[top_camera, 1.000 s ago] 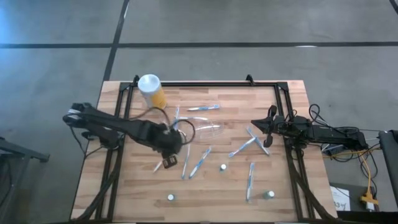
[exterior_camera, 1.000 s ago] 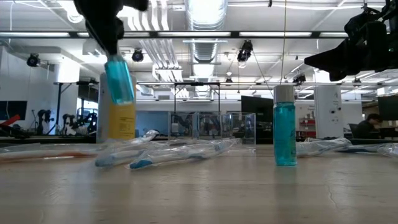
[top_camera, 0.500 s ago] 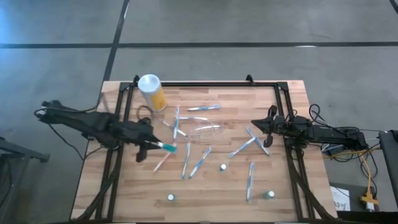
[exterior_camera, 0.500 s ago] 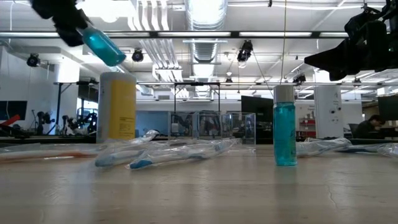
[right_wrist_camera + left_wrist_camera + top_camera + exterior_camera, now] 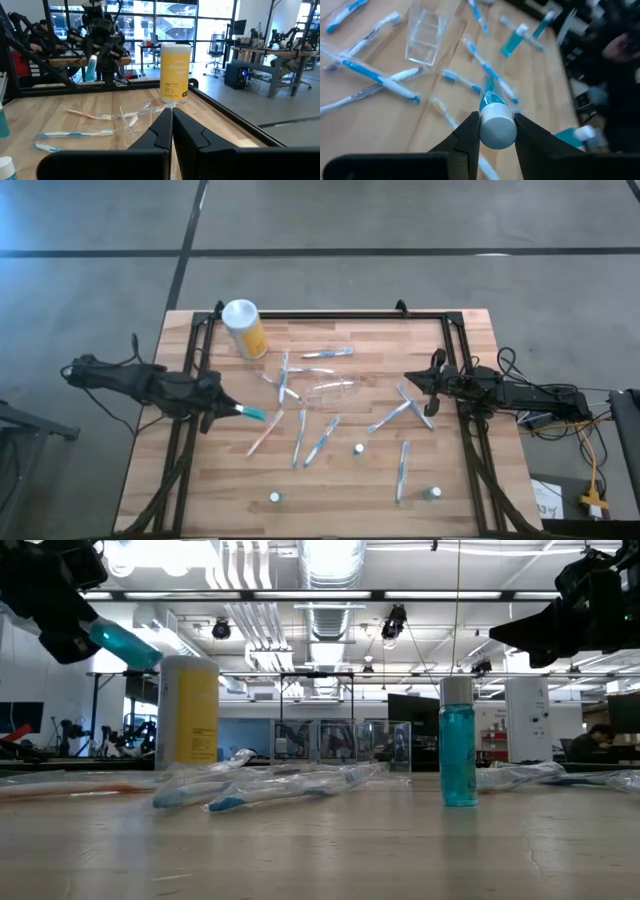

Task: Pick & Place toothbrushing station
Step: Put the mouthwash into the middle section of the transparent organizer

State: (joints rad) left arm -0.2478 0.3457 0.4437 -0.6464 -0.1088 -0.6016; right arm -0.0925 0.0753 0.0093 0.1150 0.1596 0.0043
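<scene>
Clear toothbrushing station [image 5: 331,391] lies apart from left hand [image 5: 222,409]

Left gripper [image 5: 496,131] hides most of its blue bottle [image 5: 495,116] behind the silver cap, the clear toothbrushing station [image 5: 426,31] runs off the wrist picture's edge, and small capped items [image 5: 274,497] are too tiny to identify.

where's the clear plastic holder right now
In the high view the clear plastic holder lies near the table's middle among wrapped toothbrushes, right of the left hand and its blue bottle.
</scene>
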